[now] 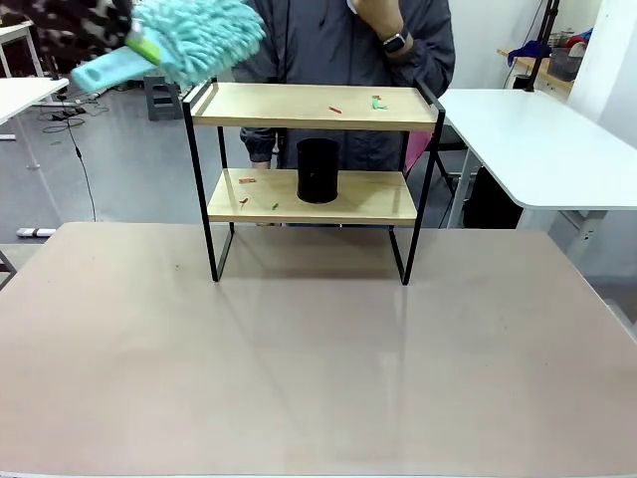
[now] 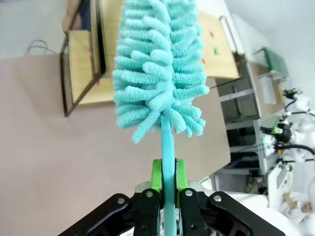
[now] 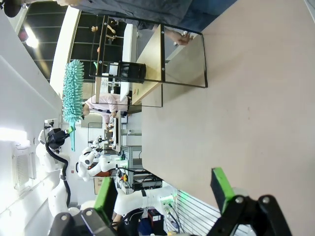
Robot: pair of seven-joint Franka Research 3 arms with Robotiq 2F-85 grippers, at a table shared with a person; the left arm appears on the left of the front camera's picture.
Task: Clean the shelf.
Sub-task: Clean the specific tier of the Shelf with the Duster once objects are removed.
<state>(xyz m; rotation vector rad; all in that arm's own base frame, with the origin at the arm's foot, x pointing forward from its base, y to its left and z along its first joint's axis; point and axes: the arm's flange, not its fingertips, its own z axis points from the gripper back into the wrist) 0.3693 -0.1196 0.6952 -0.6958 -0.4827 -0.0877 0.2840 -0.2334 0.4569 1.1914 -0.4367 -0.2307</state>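
In your front view the shelf (image 1: 314,105) sits at the far middle of the counter (image 1: 318,368), right in front of a person (image 1: 348,40). There's a black mesh cup (image 1: 318,170) on the lower board and red and green scraps (image 1: 376,102) on both boards. The teal duster (image 1: 194,40) hangs at the top board's left end. Your left wrist view adds what that one can't: left jaws clamped tight on the duster's handle. Right wrist view: right jaws spread wide, nothing in them, over the counter.
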